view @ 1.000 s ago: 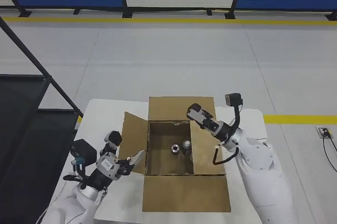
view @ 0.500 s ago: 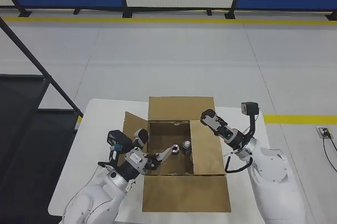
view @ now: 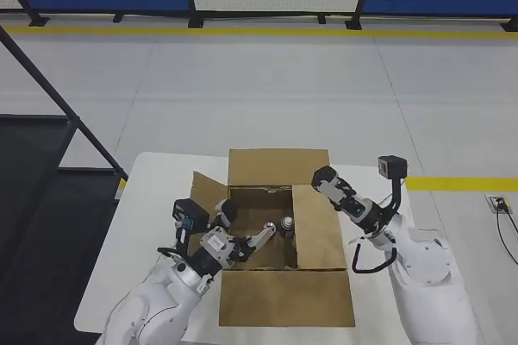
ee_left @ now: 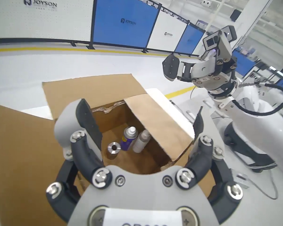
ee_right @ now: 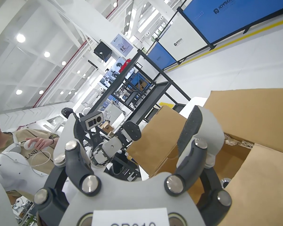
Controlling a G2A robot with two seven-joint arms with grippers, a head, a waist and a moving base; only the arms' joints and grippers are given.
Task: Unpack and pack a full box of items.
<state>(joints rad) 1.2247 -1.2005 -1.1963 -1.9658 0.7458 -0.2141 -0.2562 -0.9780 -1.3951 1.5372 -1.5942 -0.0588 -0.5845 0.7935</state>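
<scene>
An open cardboard box [view: 276, 166] stands mid-table. On its floor I see a metal cylinder [ee_left: 113, 150], a blue-labelled spray can [ee_left: 128, 139] and a pale bottle [ee_left: 142, 141], all upright and close together. My left gripper [view: 260, 236] hangs over the box's left rim, about level over the opening, open with nothing between its fingers [ee_left: 88, 121]. My right gripper [view: 321, 178] is in the air above the far end of the right flap [view: 315, 228], open and empty; the left wrist view shows it too, right gripper [ee_left: 172, 69]. The box [ee_right: 250, 109] lies below it.
The right flap leans in over part of the opening. The left flap [view: 205, 207] stands up and outward, and the front flap [view: 284, 297] lies flat toward me. A white table [view: 155, 224] has bare room to the left. A black rack [view: 34, 181] stands off the left side.
My left gripper has moved right, from outside the left flap to over the box opening. My right gripper has pulled back to the right, off the box interior.
</scene>
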